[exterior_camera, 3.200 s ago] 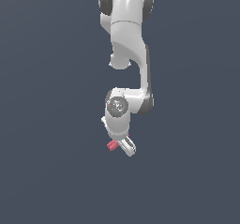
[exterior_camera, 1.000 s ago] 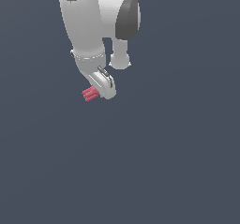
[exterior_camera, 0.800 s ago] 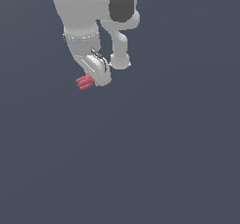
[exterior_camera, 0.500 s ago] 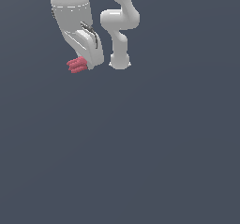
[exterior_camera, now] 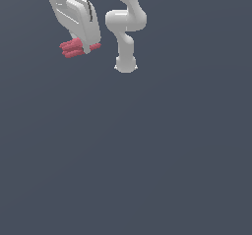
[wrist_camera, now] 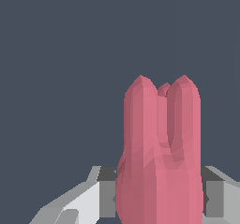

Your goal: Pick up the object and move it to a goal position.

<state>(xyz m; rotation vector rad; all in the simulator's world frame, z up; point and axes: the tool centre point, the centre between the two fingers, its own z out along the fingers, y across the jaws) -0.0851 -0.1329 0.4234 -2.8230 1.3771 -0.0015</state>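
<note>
One object [exterior_camera: 73, 48]: pinkish-red ridged bundle, held aloft.
My gripper [exterior_camera: 86, 48]: jaws clamped on it.

I'm seeing a glossy white arm [exterior_camera: 126, 25] with rounded tubular links, a boxy white gripper [exterior_camera: 84, 46], possibly a dark cable on it, grey finger pads [wrist_camera: 108, 197]

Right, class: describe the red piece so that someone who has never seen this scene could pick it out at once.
Start at the white robot arm at the top of the exterior view and follow it to the tool on that view's left. The red piece is clamped in it, sticking out sideways. It is the only coloured thing: short pinkish-red rods bundled side by side.
</note>
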